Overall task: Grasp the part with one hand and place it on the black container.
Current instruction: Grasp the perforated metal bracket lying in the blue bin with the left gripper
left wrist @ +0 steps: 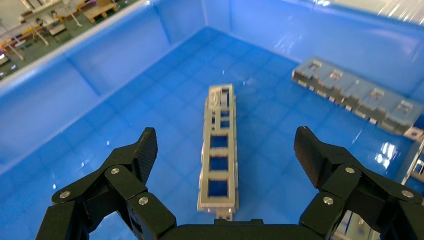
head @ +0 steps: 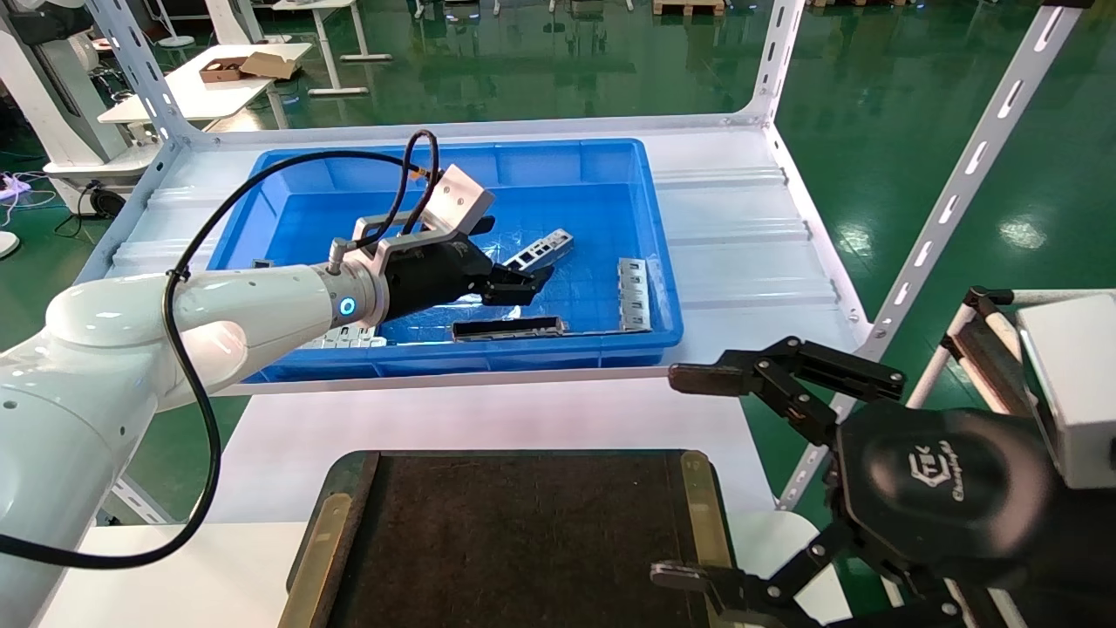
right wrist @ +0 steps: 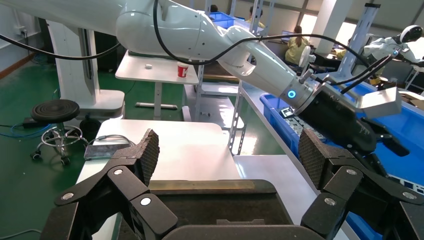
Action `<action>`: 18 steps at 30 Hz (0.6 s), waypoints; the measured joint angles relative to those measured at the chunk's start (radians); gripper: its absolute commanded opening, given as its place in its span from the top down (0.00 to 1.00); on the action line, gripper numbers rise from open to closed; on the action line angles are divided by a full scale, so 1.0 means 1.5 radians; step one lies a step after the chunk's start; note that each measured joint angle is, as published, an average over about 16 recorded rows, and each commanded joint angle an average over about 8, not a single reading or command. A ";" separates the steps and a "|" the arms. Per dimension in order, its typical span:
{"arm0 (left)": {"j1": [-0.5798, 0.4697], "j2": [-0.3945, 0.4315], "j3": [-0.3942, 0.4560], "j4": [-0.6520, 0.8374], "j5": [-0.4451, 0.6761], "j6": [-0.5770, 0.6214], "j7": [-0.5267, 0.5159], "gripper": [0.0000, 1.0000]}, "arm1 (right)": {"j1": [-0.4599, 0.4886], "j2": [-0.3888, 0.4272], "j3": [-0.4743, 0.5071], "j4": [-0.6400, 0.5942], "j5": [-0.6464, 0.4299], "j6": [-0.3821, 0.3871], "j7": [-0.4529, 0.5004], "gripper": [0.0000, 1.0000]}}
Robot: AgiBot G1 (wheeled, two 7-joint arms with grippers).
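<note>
Left claw (left wrist: 225, 150) spread wide above the part (left wrist: 219, 150), which lies flat in the blue crate (head: 663, 262) among grey plates (head: 634, 292). Black container (head: 514, 541) bare; right claw (head: 689, 475) released beside it.

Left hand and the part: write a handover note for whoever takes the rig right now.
Left hand: open, inside the blue crate, fingers either side of the part, not touching it.
Right hand: open, idle beside the black container.
Part: lying flat on the crate floor, not gripped.
Done: approach and lining up.
Left: lower, close on the part, lift, carry to the black container, release.
</note>
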 measured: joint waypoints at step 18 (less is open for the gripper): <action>0.019 0.000 0.039 -0.006 -0.025 -0.036 -0.031 1.00 | 0.000 0.000 -0.001 0.000 0.001 0.000 0.000 1.00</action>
